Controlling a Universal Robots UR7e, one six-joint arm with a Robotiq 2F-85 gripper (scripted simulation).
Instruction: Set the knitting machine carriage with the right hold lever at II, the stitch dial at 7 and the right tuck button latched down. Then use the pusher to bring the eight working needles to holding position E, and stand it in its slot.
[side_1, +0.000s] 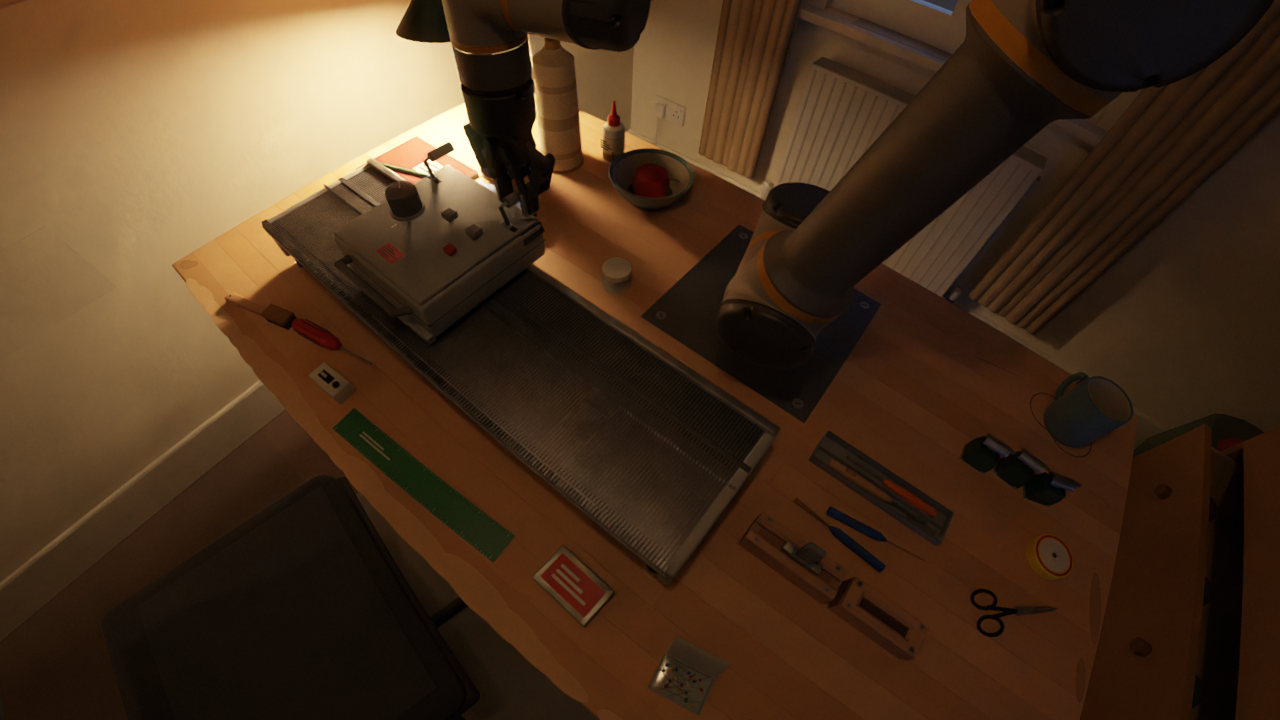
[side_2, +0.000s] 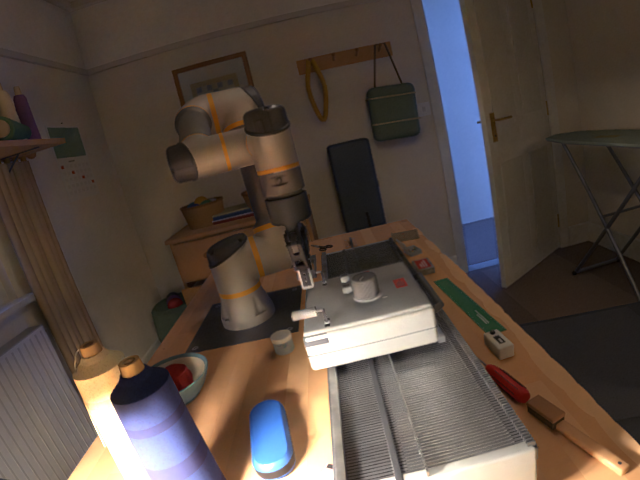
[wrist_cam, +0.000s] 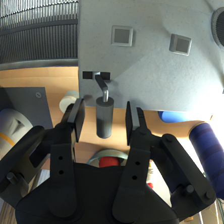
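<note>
The stitch dial is cut off at the wrist camera's right edge; it stands as a round knob on the grey carriage. A hold lever with a grey cylindrical handle sticks out over the carriage's back edge, and my gripper hangs open around it, holding nothing. Two square buttons sit on the carriage top. The pusher lies in a wooden holder near the needle bed's other end.
The needle bed runs under the carriage. Behind the lever on the table are a small white pot, a bowl with a red ball, a blue case and yarn cones.
</note>
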